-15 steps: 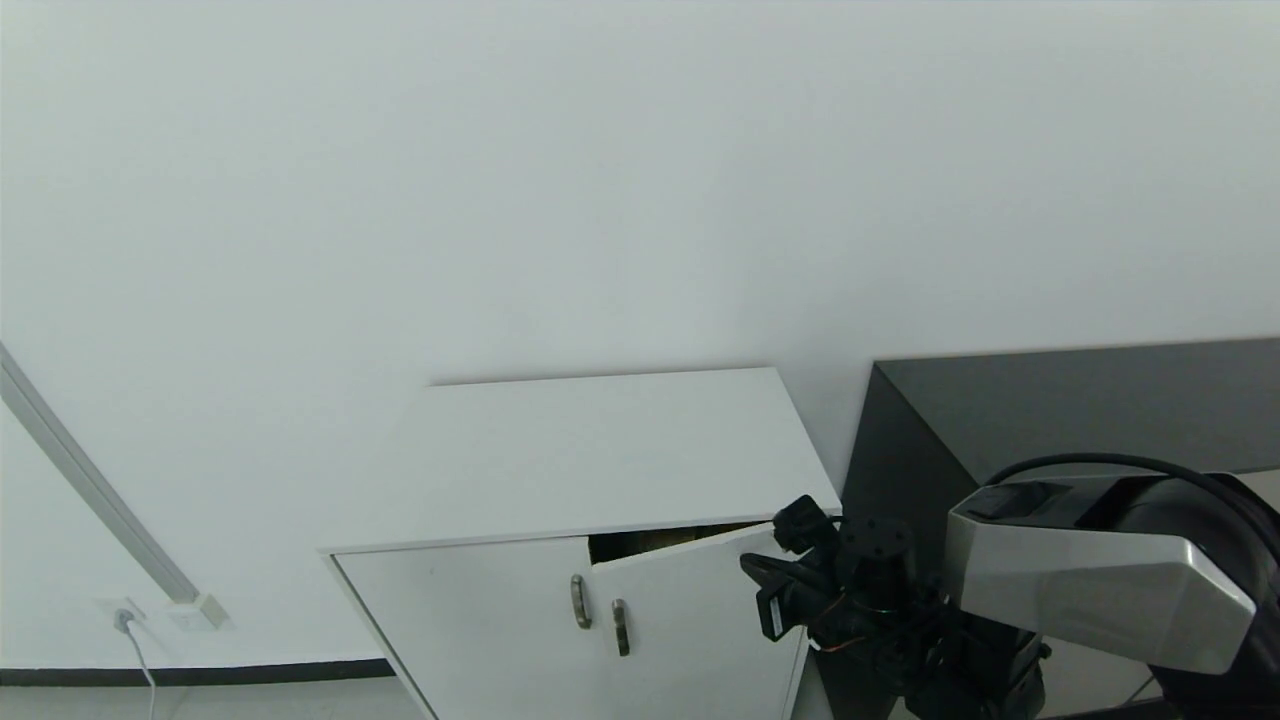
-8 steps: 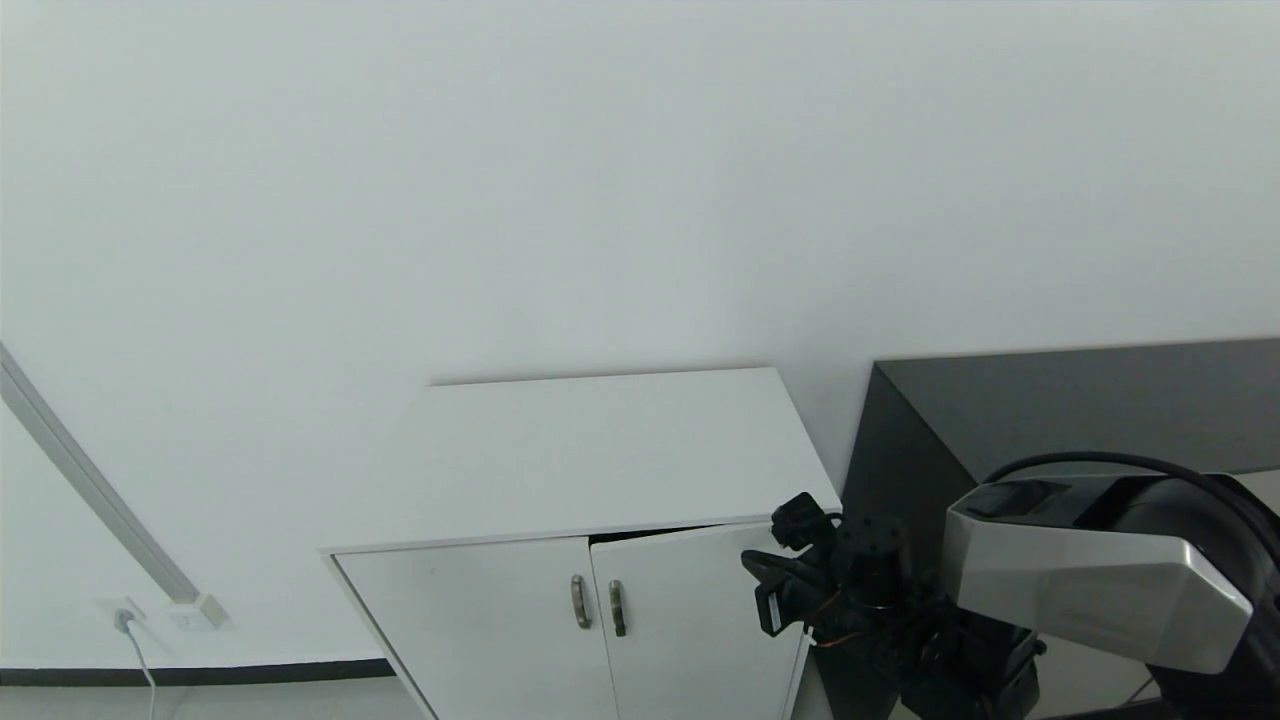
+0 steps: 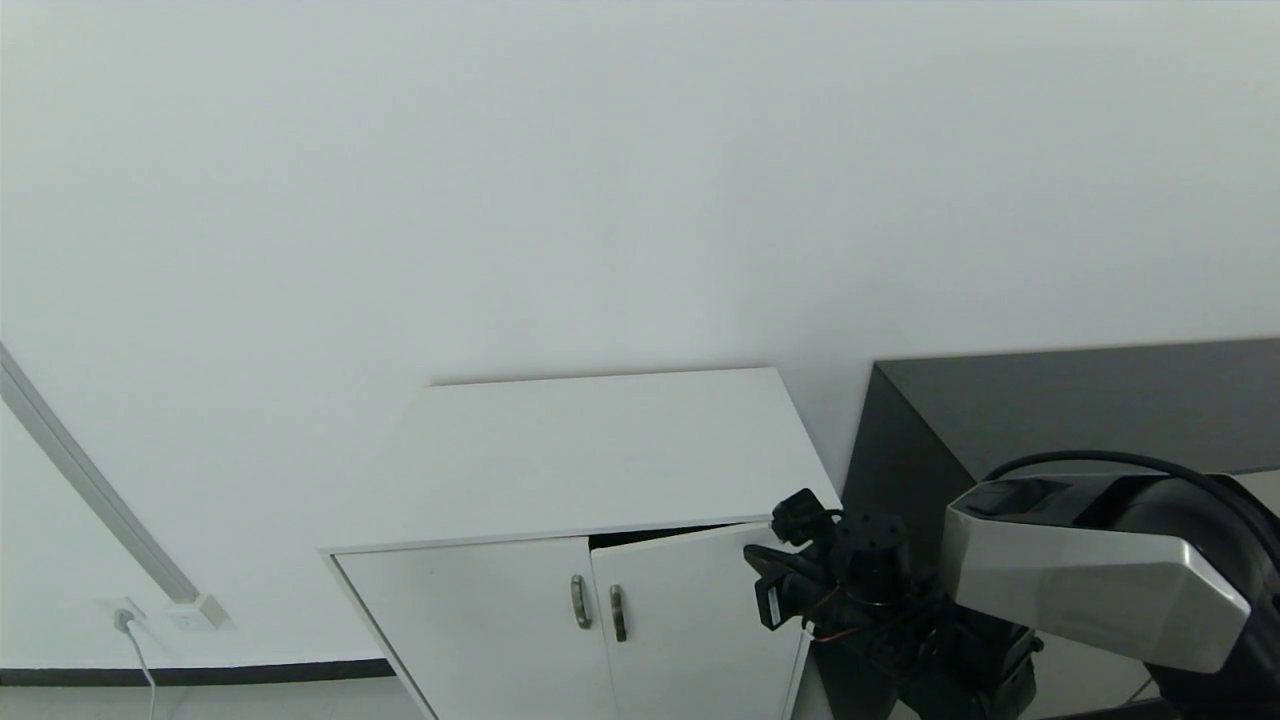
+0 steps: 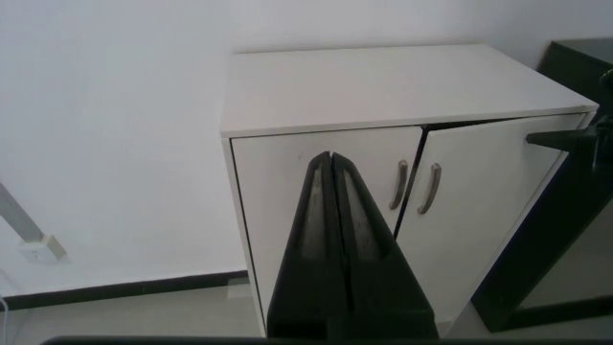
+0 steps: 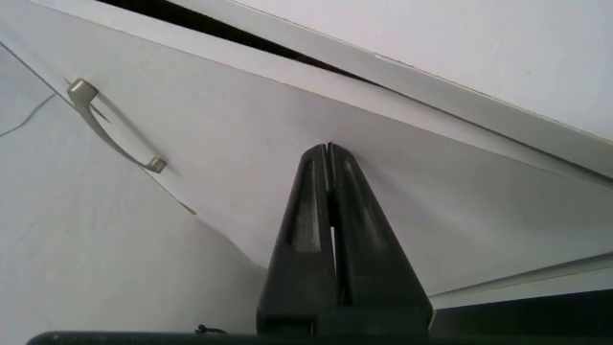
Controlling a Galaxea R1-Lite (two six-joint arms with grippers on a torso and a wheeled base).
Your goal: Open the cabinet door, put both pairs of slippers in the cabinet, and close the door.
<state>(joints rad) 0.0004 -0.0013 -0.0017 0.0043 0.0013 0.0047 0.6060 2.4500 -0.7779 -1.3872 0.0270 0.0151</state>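
- I'm seeing the right gripper (image 5: pixel 329 151) with its fingers pressed together, gripping nothing, its tips pointing at the face of the right cabinet door (image 3: pixel 700 620), near the outer edge.
- That door is standing slightly ajar, with a dark gap showing under the cabinet top (image 3: pixel 600 450); its handle (image 3: pixel 617 612) is sitting just beside the left handle (image 3: pixel 579 601).
- The left gripper (image 4: pixel 330 156) is hanging closed and empty too, well back, facing the left door (image 3: pixel 470 630).
- A black cabinet (image 3: pixel 1050 400) is standing just beside the white one, on its right.
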